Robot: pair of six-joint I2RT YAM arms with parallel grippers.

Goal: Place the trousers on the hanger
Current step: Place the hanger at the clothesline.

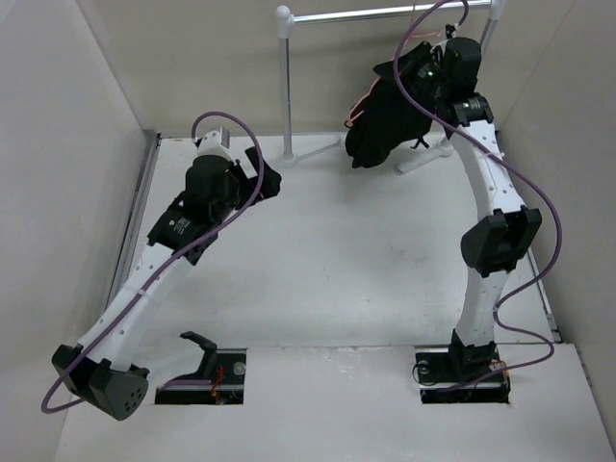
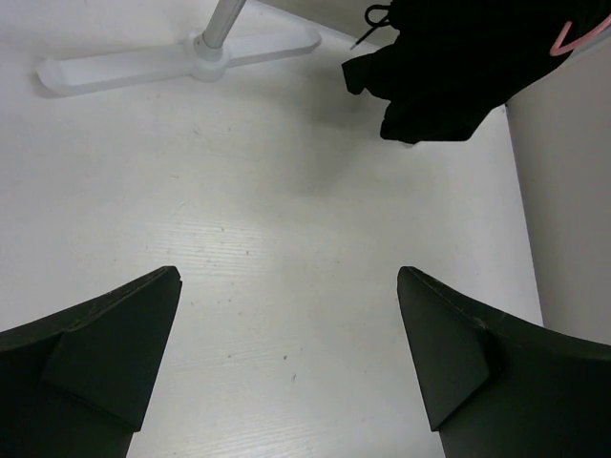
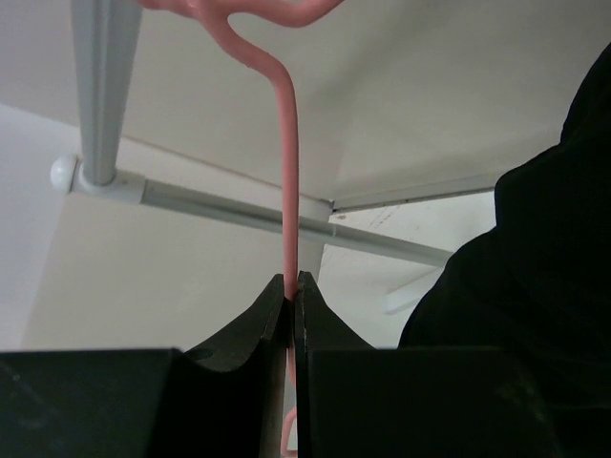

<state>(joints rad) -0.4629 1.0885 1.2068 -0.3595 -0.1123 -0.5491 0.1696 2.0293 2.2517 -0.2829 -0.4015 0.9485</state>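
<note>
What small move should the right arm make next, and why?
Probably let the hanger settle on the rail, then open and let go. The right gripper is shut on a shoulder arm of the hanger, the trousers already hang from it, and the hook already seems to be over the bar. The left gripper stands open, apart.

Pretty plain setup: a white table (image 1: 318, 269) with a slightly scuffed top, boxed in by off-white panels, namely a left wall (image 1: 58, 144), a back wall (image 1: 192, 58) and a right wall (image 1: 577, 125). At the back stands a clothes rail (image 1: 285, 87) with a white post, a metal bar (image 1: 366, 14) across the top and a flat white foot (image 2: 181, 59) resting on the table. The light is soft and even, with only faint shadows.
</note>
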